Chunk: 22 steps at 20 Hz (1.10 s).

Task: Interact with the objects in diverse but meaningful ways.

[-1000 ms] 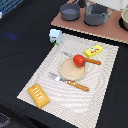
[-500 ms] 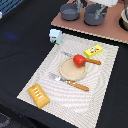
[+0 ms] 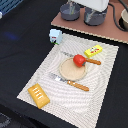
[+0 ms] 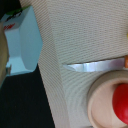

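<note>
Nothing on the placemat (image 3: 75,75) has shifted since the earlier frames: the red round fruit (image 3: 78,60) sits as before on the far edge of the wooden plate (image 3: 70,71), and the rest lies where it lay.

From the exterior view, the yellow packet (image 3: 93,50) rests on the mat just beyond the plate, towards that view's right. The pale carton (image 3: 55,36) stands upright at the mat's far corner on that view's left. The golden-orange loaf (image 3: 38,95) lies near the mat's near corner. An orange-handled fork (image 3: 70,83) lies beside the plate on the near side; an orange-handled knife (image 3: 92,61) lies on the far side, its handle just beside the fruit. Two grey pots (image 3: 82,12) stand on the brown board behind, all of it on the black bench (image 3: 20,45).

My wrist view shows none of the loaf or pots. It shows the carton (image 4: 21,42) close up, the knife blade (image 4: 95,66) on the weave, the plate rim (image 4: 100,97) and part of the fruit (image 4: 120,100), cut off at the frame edge.

My hand is wide open. It appears with a pale part of my arm at the top of the exterior view, above the pots.
</note>
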{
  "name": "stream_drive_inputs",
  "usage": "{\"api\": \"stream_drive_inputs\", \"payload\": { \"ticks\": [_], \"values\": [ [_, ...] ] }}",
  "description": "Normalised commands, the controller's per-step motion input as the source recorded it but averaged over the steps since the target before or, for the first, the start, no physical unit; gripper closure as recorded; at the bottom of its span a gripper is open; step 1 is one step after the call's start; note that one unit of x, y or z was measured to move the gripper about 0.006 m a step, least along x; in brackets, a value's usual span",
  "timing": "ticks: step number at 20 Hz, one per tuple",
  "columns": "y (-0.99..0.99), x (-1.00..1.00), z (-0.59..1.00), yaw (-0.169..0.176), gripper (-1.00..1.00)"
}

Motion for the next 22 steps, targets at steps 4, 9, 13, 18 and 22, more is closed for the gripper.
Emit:
{"api": "stream_drive_inputs", "payload": {
  "ticks": [4,9,13,18,22],
  "values": [
    [-0.47,-0.99,-0.26,0.000,-1.00],
    [-0.40,-1.00,-0.27,0.000,-1.00],
    [-0.35,-0.97,-0.29,0.000,-1.00],
    [-0.21,-0.97,-0.31,0.042,-1.00],
    [-0.07,-1.00,-0.27,0.071,-1.00]
  ]
}}
